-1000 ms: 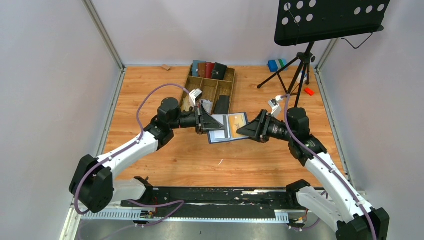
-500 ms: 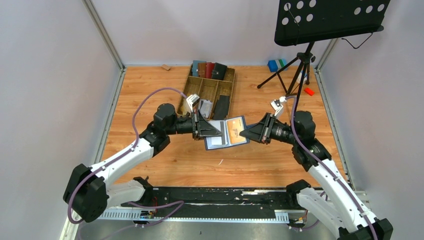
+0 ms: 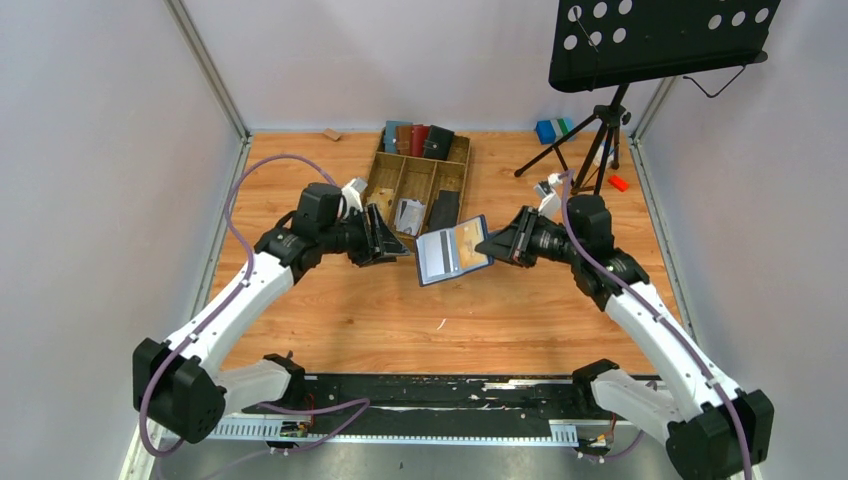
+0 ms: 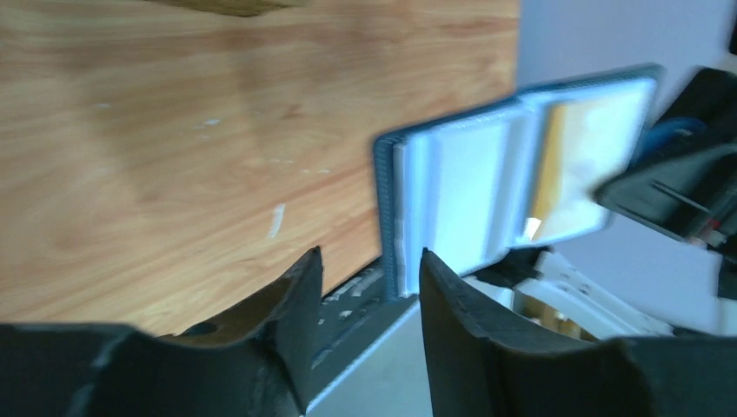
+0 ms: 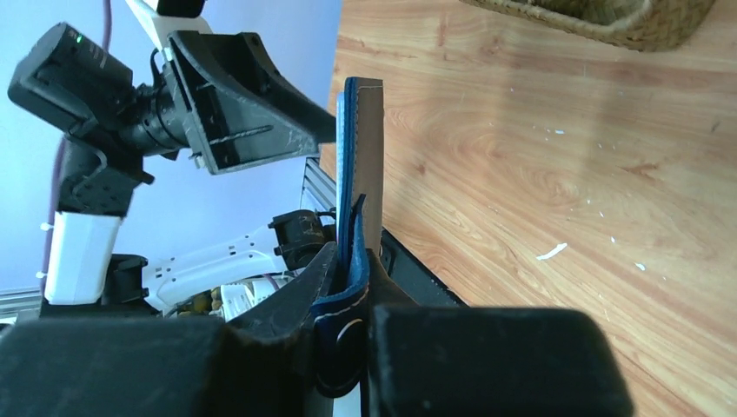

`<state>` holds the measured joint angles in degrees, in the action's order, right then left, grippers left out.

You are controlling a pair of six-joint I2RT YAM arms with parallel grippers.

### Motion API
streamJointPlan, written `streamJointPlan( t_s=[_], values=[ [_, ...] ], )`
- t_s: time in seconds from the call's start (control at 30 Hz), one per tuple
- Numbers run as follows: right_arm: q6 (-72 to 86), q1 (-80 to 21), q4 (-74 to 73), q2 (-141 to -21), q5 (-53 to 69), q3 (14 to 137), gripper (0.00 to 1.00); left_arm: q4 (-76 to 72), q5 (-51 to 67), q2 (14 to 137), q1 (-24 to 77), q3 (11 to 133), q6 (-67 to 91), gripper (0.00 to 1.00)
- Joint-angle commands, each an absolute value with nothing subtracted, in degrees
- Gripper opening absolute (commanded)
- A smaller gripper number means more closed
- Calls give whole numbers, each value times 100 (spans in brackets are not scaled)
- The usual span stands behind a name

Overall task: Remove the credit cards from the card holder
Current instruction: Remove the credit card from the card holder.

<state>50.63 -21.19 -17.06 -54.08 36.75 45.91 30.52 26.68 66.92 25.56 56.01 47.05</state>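
Navy-blue fabric with pale stitching along its edge makes up the card holder. It stands open like a book over the middle of the wood-grain table, tilted up rather than lying flat. Both inner pockets still carry the credit cards: a pale grey-white card in the half toward 9 o'clock and a tan-gold card in the half toward 3 o'clock.

The right gripper is clamped on the holder's 3 o'clock edge. The left gripper sits just off the 9 o'clock edge, its black fingers apart and touching nothing.

From above, a wooden tray with compartments lies at 12 o'clock of the holder, with a row of other holders at its far end.

The left wrist view shows what the top view cannot: the pale side is a clear sleeve with a single pale card in it, and the gold card sits behind a clear sleeve.

The right wrist view shows the holder edge-on as a thin upright slab, its small blue tab pinched between the fingers.
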Motion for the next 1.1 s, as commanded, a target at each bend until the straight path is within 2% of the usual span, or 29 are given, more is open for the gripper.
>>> streamJointPlan(
  t_s=[0.0,0.1,0.23,0.33,0.67,0.8,0.9,1.07],
  values=[
    [4912,-2107,-1345,-5823,4109,5101,0,734,3719,6218,2649,5052,5670,47],
    [5118,-2109,-1080,-5793,4185,4947,0,-290,3938,6137,2825,4788,6294,43],
    [5419,-2129,-731,-5573,4244,4633,0,-513,3884,6126,3183,4724,6484,42],
    [5563,-2221,-661,-5427,4286,4543,0,-1266,3710,6158,3518,4384,7001,42],
    [6480,-2309,108,-5077,4248,4139,0,-2140,3645,6431,3674,4092,7509,50],
    [6791,-2312,483,-5161,4310,4063,0,-2890,3802,6694,3674,3992,8011,40],
    [6952,-2307,680,-5211,4354,4043,0,-3385,3871,6845,3675,3896,8297,38],
    [7036,-2312,693,-5159,4336,4012,0,-3300,3902,6959,3675,3972,8288,36]
  ],
)
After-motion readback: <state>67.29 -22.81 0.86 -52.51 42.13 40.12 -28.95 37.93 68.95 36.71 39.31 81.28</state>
